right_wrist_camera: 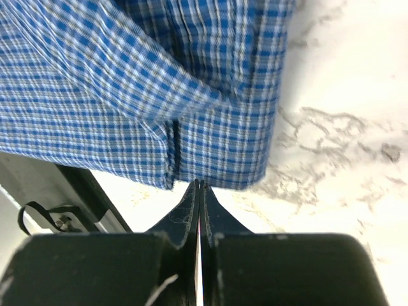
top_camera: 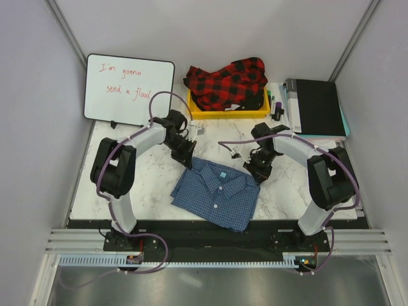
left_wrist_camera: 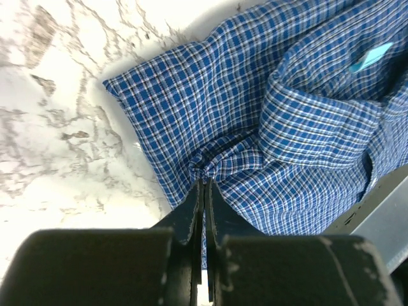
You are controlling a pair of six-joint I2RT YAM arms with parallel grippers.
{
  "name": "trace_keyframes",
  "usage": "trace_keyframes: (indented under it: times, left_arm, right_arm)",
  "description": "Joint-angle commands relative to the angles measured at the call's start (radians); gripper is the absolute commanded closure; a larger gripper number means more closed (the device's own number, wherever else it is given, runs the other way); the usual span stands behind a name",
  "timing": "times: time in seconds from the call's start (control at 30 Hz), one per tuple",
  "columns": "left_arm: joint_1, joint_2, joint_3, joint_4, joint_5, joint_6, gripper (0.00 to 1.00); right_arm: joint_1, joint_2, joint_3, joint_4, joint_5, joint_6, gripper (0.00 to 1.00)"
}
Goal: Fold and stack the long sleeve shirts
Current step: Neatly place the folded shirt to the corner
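Note:
The blue checked shirt (top_camera: 217, 194) lies folded on the marble table, collar up. My left gripper (top_camera: 187, 156) is at its far left corner. In the left wrist view it (left_wrist_camera: 203, 182) is shut on a pinch of blue cloth (left_wrist_camera: 268, 115) that bunches at the tips. My right gripper (top_camera: 258, 171) is at the shirt's right edge. In the right wrist view it (right_wrist_camera: 199, 183) is shut with its tips right at the shirt's hem (right_wrist_camera: 217, 153). The red-and-black plaid shirt (top_camera: 226, 83) lies crumpled in a yellow bin (top_camera: 223, 113) at the back.
A whiteboard (top_camera: 129, 88) leans at the back left. A black binder (top_camera: 315, 107) and some pens (top_camera: 274, 105) lie at the back right. The table's dark front edge (top_camera: 217, 224) runs under the blue shirt's front corner.

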Motion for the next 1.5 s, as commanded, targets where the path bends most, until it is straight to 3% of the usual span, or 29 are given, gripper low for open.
trace_keyframes:
  times: [0.0, 0.13, 0.17, 0.23, 0.3, 0.33, 0.37, 0.4, 0.53, 0.7, 0.8, 0.93, 1.03, 1.13, 1.27, 1.33, 1.47]
  left_arm:
    - [0.005, -0.043, 0.0, 0.074, 0.02, -0.001, 0.98]
    - [-0.001, 0.017, 0.023, 0.092, 0.031, -0.016, 0.86]
    - [-0.001, 0.036, 0.027, 0.101, 0.026, -0.03, 0.77]
    - [0.002, 0.037, 0.034, 0.106, -0.012, -0.032, 0.68]
    - [0.006, -0.045, -0.009, 0.126, -0.035, -0.006, 0.53]
    - [0.009, -0.094, -0.034, 0.175, -0.04, 0.01, 0.37]
    - [0.006, -0.142, -0.055, 0.189, -0.04, 0.049, 0.16]
    - [-0.007, -0.236, -0.084, 0.198, -0.029, 0.071, 0.1]
    - [-0.136, -0.367, -0.115, 0.131, -0.078, 0.134, 0.05]
    - [-0.376, -0.329, -0.135, 0.098, -0.161, 0.008, 0.04]
    - [-0.482, -0.216, -0.086, 0.092, -0.238, -0.05, 0.03]
    - [-0.537, 0.0, 0.035, 0.02, -0.327, -0.075, 0.02]
    - [-0.48, 0.103, 0.078, -0.026, -0.376, -0.073, 0.02]
    - [-0.344, 0.136, 0.067, -0.087, -0.376, -0.047, 0.03]
    - [-0.16, 0.052, -0.038, -0.109, -0.413, 0.037, 0.03]
    - [-0.121, 0.004, -0.127, -0.103, -0.474, 0.1, 0.02]
    - [0.088, -0.065, -0.232, -0.087, -0.499, 0.215, 0.02]
  right_arm:
    - [-0.008, -0.044, -0.027, 0.04, 0.035, 0.007, 1.0]
    - [-0.008, -0.018, -0.02, 0.057, 0.02, 0.013, 1.0]
    - [-0.008, -0.01, -0.009, 0.054, 0.015, 0.016, 1.0]
    - [-0.01, 0.0, 0.005, 0.033, 0.001, 0.014, 1.0]
    - [-0.032, -0.003, 0.031, -0.007, -0.022, 0.007, 0.82]
    - [-0.049, -0.016, 0.039, -0.018, -0.033, 0.005, 0.62]
    - [-0.068, -0.029, 0.048, -0.016, -0.037, 0.011, 0.54]
    - [-0.106, -0.038, 0.051, -0.019, -0.045, 0.013, 0.48]
    - [-0.184, -0.093, 0.077, -0.024, -0.082, 0.028, 0.09]
    - [-0.26, -0.101, 0.122, -0.024, -0.096, 0.079, 0.04]
    - [-0.312, -0.096, 0.145, -0.029, -0.099, 0.089, 0.03]
    - [-0.355, -0.092, 0.171, -0.035, -0.094, 0.086, 0.03]
    - [-0.365, -0.087, 0.183, -0.042, -0.097, 0.082, 0.03]
    - [-0.375, -0.084, 0.189, -0.042, -0.099, 0.08, 0.02]
    - [-0.378, -0.082, 0.201, -0.042, -0.103, 0.076, 0.02]
    - [-0.378, -0.078, 0.214, -0.044, -0.109, 0.077, 0.02]
    - [-0.378, -0.062, 0.235, -0.044, -0.122, 0.088, 0.02]
